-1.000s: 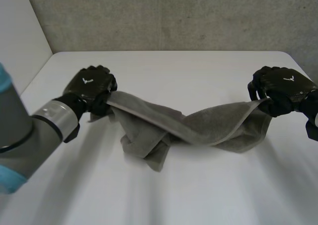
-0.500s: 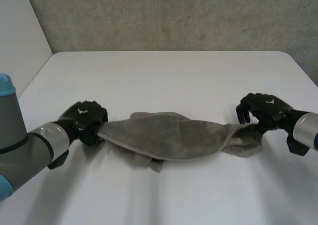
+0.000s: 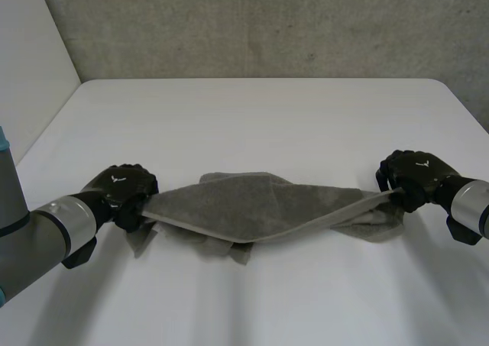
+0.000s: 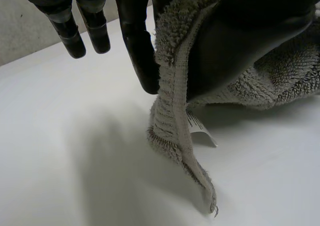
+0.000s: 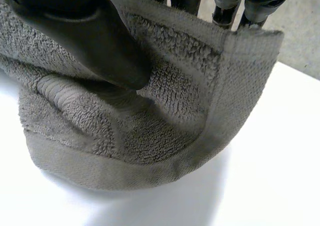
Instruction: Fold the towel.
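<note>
Across the white table (image 3: 252, 109) your grey towel (image 3: 252, 208) lies bunched, its top edge stretched between both hands. Your left hand (image 3: 122, 195) pinches one end's hem, and your right hand (image 3: 416, 176) clamps the other corner under its thumb. Pull harder and the thin left pinch may slip; lower unevenly and the bunched middle will likely crease.

The towel (image 3: 252, 205) is stretching low across the table (image 3: 260, 124) between the left hand (image 3: 122, 189) and the right hand (image 3: 416, 174), whose fingers are pinching its ends, blocking the strip between them. Bare table is lying open beyond it toward the grey wall (image 3: 260, 25) and in front of it.
</note>
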